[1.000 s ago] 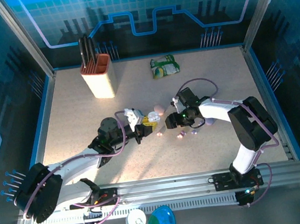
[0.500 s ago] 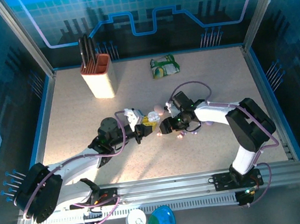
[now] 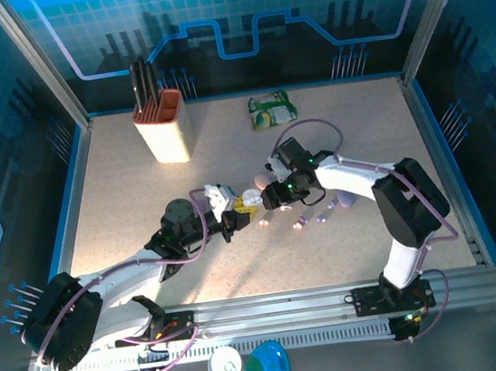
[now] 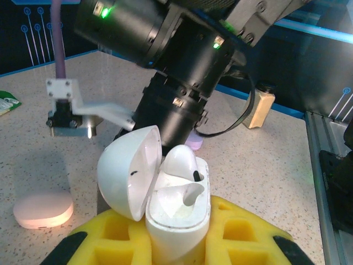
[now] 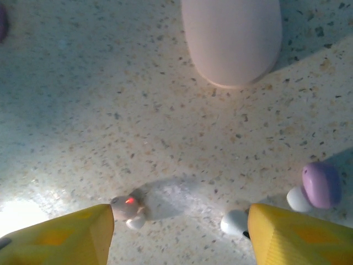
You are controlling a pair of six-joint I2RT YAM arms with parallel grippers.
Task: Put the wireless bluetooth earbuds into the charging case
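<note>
From above: grips an open white case (image 3: 248,201) with the left pincer (image 3: 240,207), pressed together on its lower half, about the middle of the bench (image 3: 130,192). Points in from the right edge with the right pincer (image 3: 271,199), low and just beside that case. Shows the earbuds (image 3: 298,224) loose on the bench, a few pale specks strung toward the right edge on the near side of the right arm (image 3: 356,176). Shows also a pink case (image 3: 258,182) half hidden just beyond the two pincers, a beige holder (image 3: 164,128) near the far left corner and a green packet (image 3: 272,109) by the far edge. From the left wrist: pinches the white case (image 4: 177,212) between yellow pads (image 4: 245,234), lid (image 4: 129,176) tipped back to the left, with a white earbud (image 4: 179,161) sitting in the tray. Puts the right arm's (image 4: 182,105) black body close behind and the pink case (image 4: 43,208) flat on the bench to the left. From the right wrist: hangs above speckled bench with the right pincer (image 5: 179,234) spread, yellow fingertips (image 5: 60,234) well apart. Frames between them a pinkish earbud (image 5: 128,207) with a red glow beside one tip, a lilac earbud (image 5: 321,185) beside the other, and the pink case (image 5: 231,38) further off.
</note>
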